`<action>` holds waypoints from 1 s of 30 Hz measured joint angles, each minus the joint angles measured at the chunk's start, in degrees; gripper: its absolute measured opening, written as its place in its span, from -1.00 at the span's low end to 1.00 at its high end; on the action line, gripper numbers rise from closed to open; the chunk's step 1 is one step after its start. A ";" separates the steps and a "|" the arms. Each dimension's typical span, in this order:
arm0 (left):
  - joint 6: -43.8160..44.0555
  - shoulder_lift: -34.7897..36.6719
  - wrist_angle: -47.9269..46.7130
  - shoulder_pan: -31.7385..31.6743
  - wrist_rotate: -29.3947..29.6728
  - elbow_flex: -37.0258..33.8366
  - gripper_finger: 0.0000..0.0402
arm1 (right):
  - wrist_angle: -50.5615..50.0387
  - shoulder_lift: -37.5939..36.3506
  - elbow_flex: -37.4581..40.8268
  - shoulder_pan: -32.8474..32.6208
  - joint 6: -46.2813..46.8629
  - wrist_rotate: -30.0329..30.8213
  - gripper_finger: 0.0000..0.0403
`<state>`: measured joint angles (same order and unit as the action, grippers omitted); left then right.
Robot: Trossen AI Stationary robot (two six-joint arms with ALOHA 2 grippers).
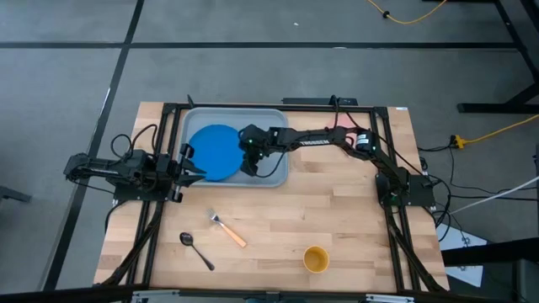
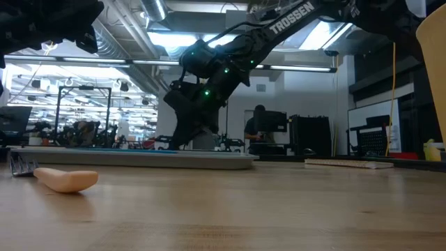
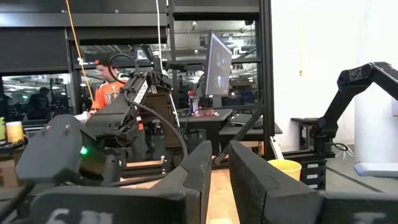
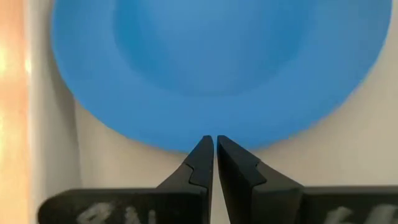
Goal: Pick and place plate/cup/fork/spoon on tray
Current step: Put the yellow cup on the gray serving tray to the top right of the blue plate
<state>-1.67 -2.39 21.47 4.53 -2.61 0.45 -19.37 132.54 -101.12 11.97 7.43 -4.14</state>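
Note:
The blue plate [image 1: 210, 151] lies flat in the left part of the grey-blue tray [image 1: 274, 126] at the table's far side. My right gripper [image 1: 250, 165] is shut, low over the tray at the plate's right edge [image 4: 214, 144]. My left gripper [image 1: 197, 175] hangs just off the tray's near left corner, open only a little and empty. The fork [image 1: 227, 229], the dark spoon [image 1: 196, 249] and the yellow cup [image 1: 316, 258] rest on the wood near the front edge. My right gripper's shut fingertips [image 4: 202, 152] point down, slanting toward the table's left, and stand at the plate's rim [image 4: 186, 140] on its right side. I cannot tell whether they touch the rim. The plate lies flat on the tray floor.
The right arm [image 1: 320, 139] stretches across the tray's right part from the table's right side. A thin flat pad [image 2: 348, 163] lies right of the tray. A person [image 3: 109, 87] stands in the room beyond the table. Bare wood lies between the tray and the cutlery.

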 joint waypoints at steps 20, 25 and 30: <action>0.00 0.02 0.01 -0.01 0.00 -0.02 -0.76 | -62.16 -24.38 -4.39 -6.56 17.05 21.41 -0.86; 0.00 0.02 0.00 -0.01 0.00 0.00 -0.76 | -70.12 -29.72 -3.22 -13.74 33.08 29.64 -0.86; 0.00 0.02 0.03 0.00 0.00 -0.01 -0.76 | -69.22 -33.09 1.04 -22.53 43.10 32.66 -0.86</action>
<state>-1.67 -2.37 21.50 4.52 -2.61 0.44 -88.59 99.45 -100.08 -10.57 50.53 28.53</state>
